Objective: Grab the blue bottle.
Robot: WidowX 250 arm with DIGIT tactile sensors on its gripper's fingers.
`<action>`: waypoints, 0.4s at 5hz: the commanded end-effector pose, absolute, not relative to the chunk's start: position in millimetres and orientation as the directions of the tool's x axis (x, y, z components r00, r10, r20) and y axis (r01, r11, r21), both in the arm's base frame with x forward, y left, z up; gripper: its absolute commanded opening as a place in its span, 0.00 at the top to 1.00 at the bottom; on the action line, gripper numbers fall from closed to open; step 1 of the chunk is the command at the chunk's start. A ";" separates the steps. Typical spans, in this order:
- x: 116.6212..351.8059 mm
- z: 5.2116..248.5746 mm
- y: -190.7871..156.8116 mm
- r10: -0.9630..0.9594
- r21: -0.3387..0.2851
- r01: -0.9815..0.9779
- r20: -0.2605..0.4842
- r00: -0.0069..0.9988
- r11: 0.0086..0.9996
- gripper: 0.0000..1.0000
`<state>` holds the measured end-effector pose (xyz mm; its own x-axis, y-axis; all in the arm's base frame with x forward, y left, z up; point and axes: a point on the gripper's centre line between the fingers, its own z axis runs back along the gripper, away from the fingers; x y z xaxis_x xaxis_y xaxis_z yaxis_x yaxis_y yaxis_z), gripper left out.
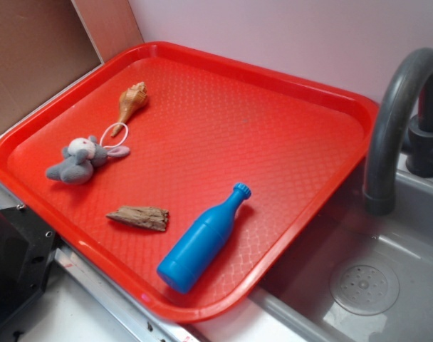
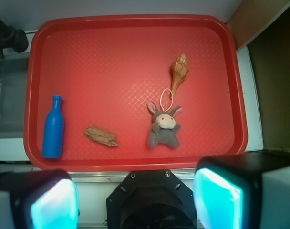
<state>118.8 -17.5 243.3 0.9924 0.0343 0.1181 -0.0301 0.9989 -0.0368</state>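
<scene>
I see the blue bottle (image 2: 54,128) lying on its side near one edge of the red tray (image 2: 135,57), the edge closest to the grey sink (image 1: 387,285). In the wrist view it is at the left, with its cap pointing away from me. My gripper (image 2: 135,198) is high above the counter, over the tray, and its two fingers stand wide apart with nothing between them.

The bottle looks like hard, smooth plastic, so I judge it light and stiff, but a little slippery, and because it is round it may roll when I touch it. I think the best place to take it is the middle of the cylindrical body, with the fingers across its length; the narrow neck gives less surface.

The piece of wood (image 2: 101,136), the plush mouse (image 2: 164,129) and the shell (image 2: 179,71) are well apart from the bottle. I can read no label or writing on any of these things.
</scene>
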 end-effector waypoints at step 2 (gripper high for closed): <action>131.9 232.2 -43.6 0.136 -0.024 -0.134 0.172 0.976 0.991 0.00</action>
